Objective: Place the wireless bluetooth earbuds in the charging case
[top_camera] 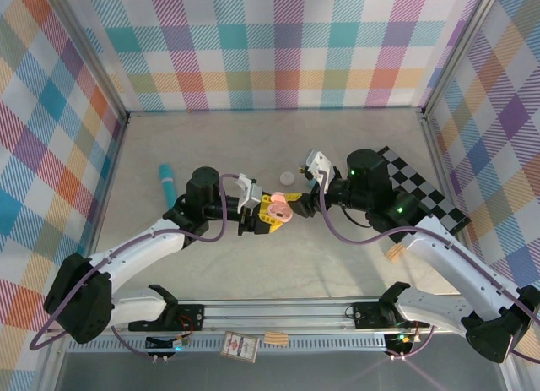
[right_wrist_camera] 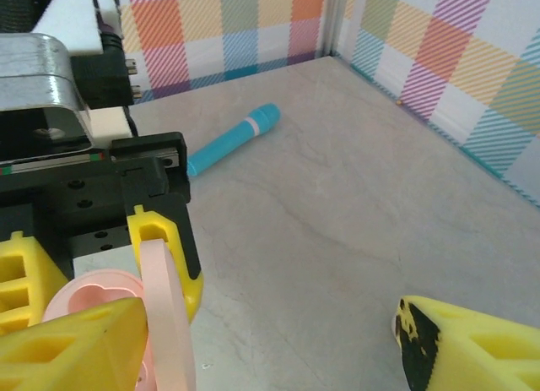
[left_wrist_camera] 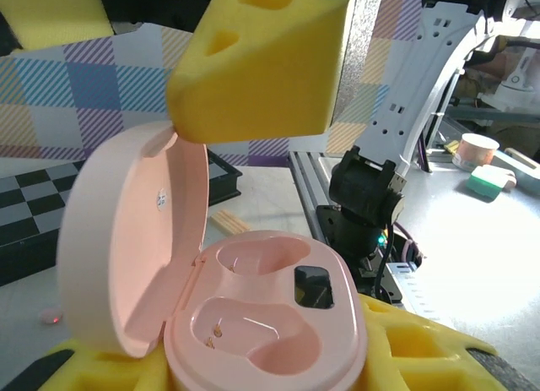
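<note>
I count one pink case [left_wrist_camera: 350, 323], open, with two wells [left_wrist_camera: 257, 257] in it. On the bench [top_camera: 253, 138] I make out one teal cylinder [top_camera: 167, 182] far left, one white round bit [top_camera: 288, 177], one checkerboard [top_camera: 422, 192] right, and one tan stick [top_camera: 392, 252] near right.

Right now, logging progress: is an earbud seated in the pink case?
No, both wells of the open case sit empty.

Nothing can be read. A small mark [left_wrist_camera: 160, 201] is seen inside the lid of the charging case [left_wrist_camera: 261, 323], and a printed card [top_camera: 239, 346] by the rail [top_camera: 287, 310], both illegible.
</note>
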You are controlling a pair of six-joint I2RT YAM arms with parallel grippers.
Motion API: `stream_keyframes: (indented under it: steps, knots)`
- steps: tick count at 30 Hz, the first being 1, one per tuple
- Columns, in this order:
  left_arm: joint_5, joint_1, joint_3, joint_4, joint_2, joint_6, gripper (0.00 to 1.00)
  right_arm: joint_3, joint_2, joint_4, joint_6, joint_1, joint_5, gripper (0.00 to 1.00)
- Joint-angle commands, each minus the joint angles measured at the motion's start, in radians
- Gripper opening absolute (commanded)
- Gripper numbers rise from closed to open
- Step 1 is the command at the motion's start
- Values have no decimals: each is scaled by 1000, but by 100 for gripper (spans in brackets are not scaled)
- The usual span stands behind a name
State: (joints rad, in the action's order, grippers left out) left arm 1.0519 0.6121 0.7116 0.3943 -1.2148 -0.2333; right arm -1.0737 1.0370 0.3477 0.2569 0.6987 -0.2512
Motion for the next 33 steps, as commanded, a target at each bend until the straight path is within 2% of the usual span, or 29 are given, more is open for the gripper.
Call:
stream_keyframes:
  steps: [1, 7, 12, 17, 20, 22, 27, 33]
  knots:
    - [58, 14, 37, 28, 29, -24, 33, -5, 11, 1, 45, -7, -83, 76]
    - [53, 14, 43, 28, 28, -25, 33, -7, 30, 28, 56, -7, -93, 67]
    - [52, 14, 45, 28, 23, -26, 33, -18, 38, 43, 17, -6, -77, 67]
    - [34, 14, 44, 32, 16, -23, 33, -6, 14, 42, 15, -7, -103, 72]
    - [18, 14, 39, 38, 13, -27, 33, 15, -24, 20, 8, -9, -111, 80]
    - [13, 14, 36, 41, 8, -27, 33, 32, -56, 1, -10, -15, -118, 82]
    - [26, 14, 38, 70, 8, -4, 33, 28, -51, 32, -2, -21, -98, 77]
    - [35, 14, 42, 72, 19, 9, 33, 20, -15, 19, 5, -21, -140, 68]
